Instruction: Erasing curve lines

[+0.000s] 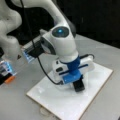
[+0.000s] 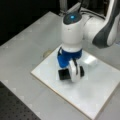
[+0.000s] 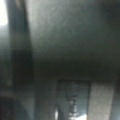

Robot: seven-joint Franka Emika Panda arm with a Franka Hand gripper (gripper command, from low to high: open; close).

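One white board (image 1: 75, 100) lies on the grey table (image 1: 15, 100), dark room behind. One gripper (image 1: 79, 86) presses one black eraser (image 2: 63, 74), clamped between its fingers, onto the board. No curve lines show on it.

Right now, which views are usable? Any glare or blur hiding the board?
Both front views are soft but readable: the end effector presses a black eraser on the white board. Mild glare on the board in both; no curve lines can be made out. The wrist view is dark and badly blurred, showing nothing identifiable.
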